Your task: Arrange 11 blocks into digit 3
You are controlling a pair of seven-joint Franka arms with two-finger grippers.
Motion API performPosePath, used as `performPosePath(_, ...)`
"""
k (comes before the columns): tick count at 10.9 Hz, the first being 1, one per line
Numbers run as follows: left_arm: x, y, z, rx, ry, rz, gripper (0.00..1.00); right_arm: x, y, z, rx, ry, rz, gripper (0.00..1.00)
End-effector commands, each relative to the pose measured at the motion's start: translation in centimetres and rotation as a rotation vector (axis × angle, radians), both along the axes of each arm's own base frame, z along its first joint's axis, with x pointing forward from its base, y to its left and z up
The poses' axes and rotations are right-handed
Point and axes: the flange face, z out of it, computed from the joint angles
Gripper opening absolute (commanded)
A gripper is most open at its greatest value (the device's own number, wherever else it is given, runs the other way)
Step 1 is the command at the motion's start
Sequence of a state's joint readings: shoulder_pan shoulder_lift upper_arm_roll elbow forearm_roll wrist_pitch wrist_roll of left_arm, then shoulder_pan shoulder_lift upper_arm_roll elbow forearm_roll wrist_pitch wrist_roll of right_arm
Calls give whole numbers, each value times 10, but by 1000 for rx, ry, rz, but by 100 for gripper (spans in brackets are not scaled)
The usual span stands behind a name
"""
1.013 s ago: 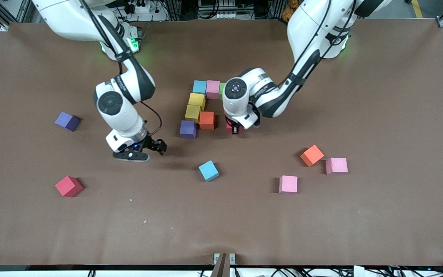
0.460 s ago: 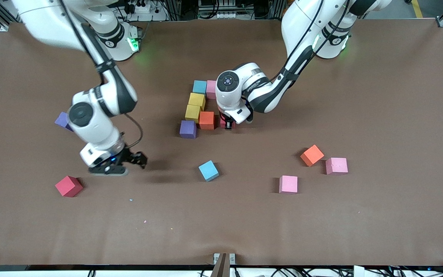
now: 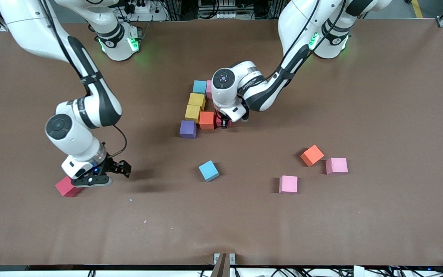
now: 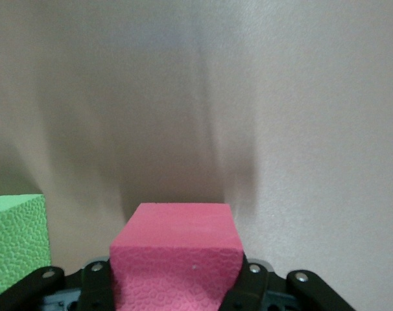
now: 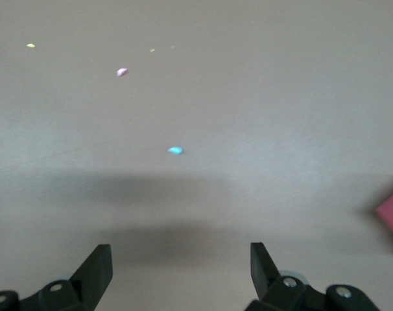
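Left gripper [image 3: 224,124] clamped on a red block [image 4: 177,256], just beside the orange block [image 3: 207,120]. Right gripper [image 3: 90,181] spread wide, over bare table beside another red block [image 3: 66,187].

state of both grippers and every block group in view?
left gripper: shut on red block, beside orange block
right gripper: open, empty, over table by loose red block
partial digit: unfinished
loose blue block, pink blocks: untouched
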State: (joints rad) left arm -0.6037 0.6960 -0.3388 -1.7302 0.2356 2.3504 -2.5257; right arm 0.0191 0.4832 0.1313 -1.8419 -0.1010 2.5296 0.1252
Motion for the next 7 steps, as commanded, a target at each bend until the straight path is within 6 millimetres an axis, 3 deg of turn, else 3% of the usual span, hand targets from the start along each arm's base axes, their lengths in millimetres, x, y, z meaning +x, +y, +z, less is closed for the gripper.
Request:
performPosePath(1, -3, -8, -7, 6, -9, -5, 10, 15, -40, 2, -18, -11, 35, 94)
performPosePath(7, 2, -15, -9, -6, -18, -9, 11, 26, -119, -5, -57, -15, 114, 94)
